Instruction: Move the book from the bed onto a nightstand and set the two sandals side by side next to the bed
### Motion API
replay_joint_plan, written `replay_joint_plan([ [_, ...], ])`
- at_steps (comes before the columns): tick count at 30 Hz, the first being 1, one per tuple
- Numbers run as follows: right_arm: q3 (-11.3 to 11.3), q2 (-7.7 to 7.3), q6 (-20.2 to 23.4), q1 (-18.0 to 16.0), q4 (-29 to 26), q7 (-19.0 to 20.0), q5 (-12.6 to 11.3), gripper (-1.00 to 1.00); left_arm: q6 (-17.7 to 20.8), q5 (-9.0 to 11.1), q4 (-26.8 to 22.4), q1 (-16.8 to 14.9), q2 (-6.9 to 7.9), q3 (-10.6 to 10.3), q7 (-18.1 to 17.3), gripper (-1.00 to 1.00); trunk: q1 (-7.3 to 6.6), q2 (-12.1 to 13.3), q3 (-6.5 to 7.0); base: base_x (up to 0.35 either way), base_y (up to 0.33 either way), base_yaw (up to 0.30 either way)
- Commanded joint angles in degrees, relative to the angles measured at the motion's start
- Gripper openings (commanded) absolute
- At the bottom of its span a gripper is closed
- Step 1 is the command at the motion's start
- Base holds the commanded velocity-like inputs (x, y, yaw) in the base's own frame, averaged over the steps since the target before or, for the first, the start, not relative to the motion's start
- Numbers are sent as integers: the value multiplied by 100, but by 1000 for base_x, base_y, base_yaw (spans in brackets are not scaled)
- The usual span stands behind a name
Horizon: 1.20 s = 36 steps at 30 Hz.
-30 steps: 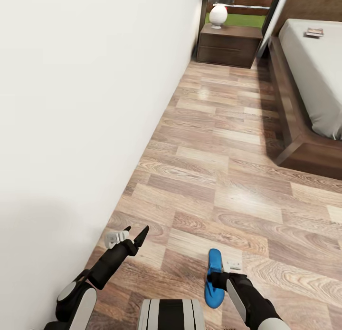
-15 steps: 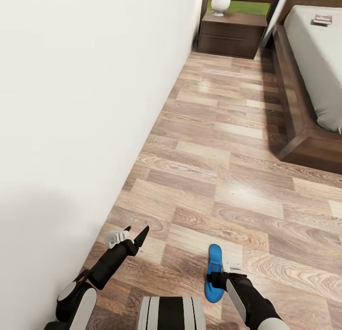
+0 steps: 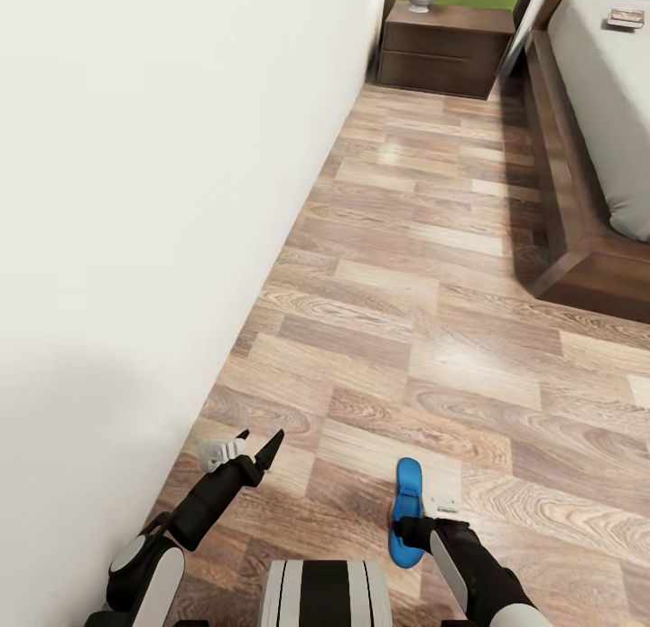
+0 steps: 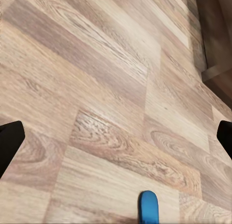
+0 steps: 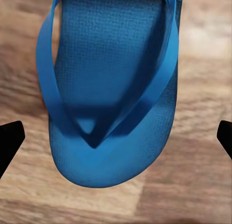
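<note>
Wood-plank floor [image 3: 424, 275] runs glossy beside your matte white wall [image 3: 135, 202]. Your right gripper [image 5: 116, 137], fingers spread wide, hovers over a pebbled blue sandal [image 5: 113, 83]; left gripper [image 3: 244, 446] gapes too.

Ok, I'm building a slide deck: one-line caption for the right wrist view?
Right gripper open over a blue sandal lying strap-up on the wood floor.
</note>
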Motion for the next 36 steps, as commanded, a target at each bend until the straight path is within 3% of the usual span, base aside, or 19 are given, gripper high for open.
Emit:
replay_joint_plan([
  [1,-3,3,24,0,-10,-35,-60,100,55,60,-4,-2,-3,7,-14,100,-1,-1,-3,0,0,0],
  [14,-3,2,25,0,-10,-30,-62,100,55,61,-4,-4,-3,7,-14,100,-1,-1,-3,0,0,0],
  [21,-3,4,26,0,-10,-26,-62,100,55,61,-4,-3,-3,7,-14,100,17,-11,-158,0,0,0],
  [36,-3,3,24,0,-10,-26,-62,100,55,59,-4,-2,-3,7,-14,100,17,-11,-158,3,0,0],
])
